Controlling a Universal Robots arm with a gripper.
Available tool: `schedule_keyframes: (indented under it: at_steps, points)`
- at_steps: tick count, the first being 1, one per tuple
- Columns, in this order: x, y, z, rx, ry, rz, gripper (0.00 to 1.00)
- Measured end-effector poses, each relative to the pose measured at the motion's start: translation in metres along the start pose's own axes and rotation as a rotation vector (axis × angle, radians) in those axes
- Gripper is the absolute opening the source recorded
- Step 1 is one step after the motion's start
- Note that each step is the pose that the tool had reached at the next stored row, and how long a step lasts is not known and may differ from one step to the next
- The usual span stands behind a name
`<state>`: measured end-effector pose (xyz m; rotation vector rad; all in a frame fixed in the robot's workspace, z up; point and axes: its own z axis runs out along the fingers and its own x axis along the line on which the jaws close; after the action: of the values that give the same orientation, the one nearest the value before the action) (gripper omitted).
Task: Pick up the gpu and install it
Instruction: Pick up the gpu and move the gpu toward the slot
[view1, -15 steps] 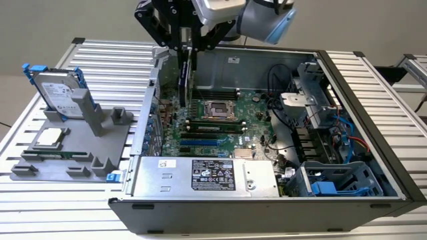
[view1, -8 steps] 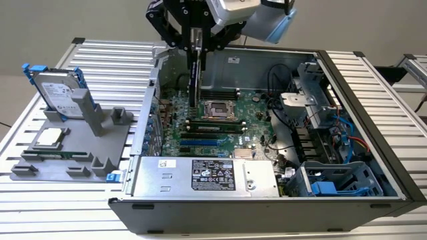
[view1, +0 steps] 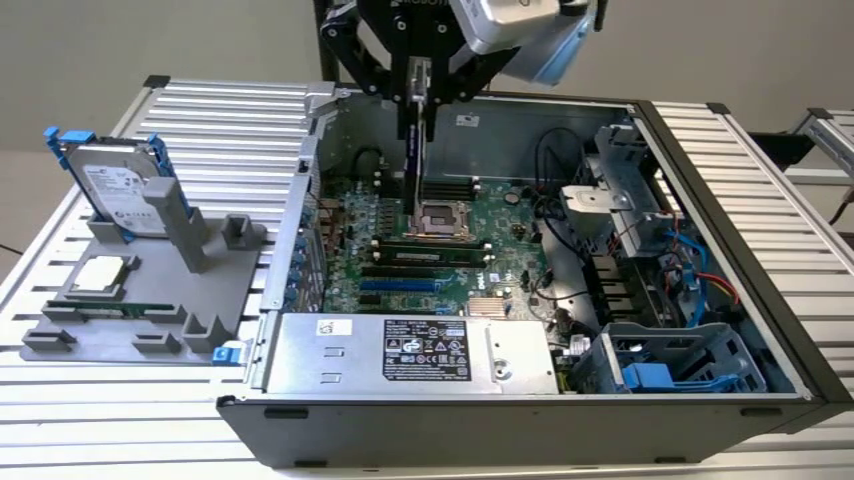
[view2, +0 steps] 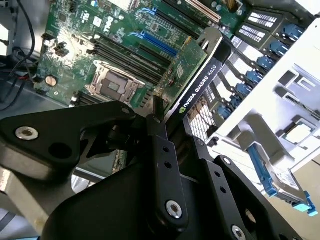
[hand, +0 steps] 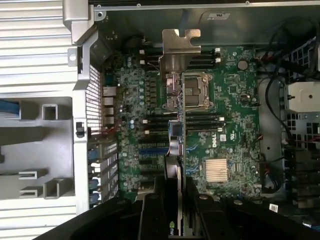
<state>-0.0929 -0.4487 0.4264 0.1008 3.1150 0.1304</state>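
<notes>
1. The gripper hangs above the processor socket, over the open computer case.
2. Its jaws are drawn in narrow and clamp the gpu between them. In the second wrist view the black fingers press on either face of the card.
3. The gpu is carried on edge, hanging straight down from the gripper toward the socket. In the exterior view its lower end sits just above the socket.
4. In the first wrist view the card appears edge-on and runs along one side of the socket. Its silver bracket is at the end farthest from the fingers.
5. The card is held up off the motherboard that carries the socket, and it is not seated in any slot.
6. The blue expansion slots lie on the board nearer the exterior camera than the socket.
7. A silver power supply lies in the case, nearer the exterior camera than those slots.
8. A finned heatsink sits on the board near the socket.
9. Well apart from the socket, outside the case on the exterior view's left, a grey holder carries a hard drive with blue rails, standing upright.
</notes>
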Motion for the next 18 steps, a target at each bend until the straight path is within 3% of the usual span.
schedule_keyframes:
  at_steps: [15,18]
  points:
    - [-0.0349,0.0021,0.0008,0.0000,0.0003,-0.004,0.00]
    - [-0.0374,0.0022,0.0009,0.0000,0.0003,-0.004,0.00]
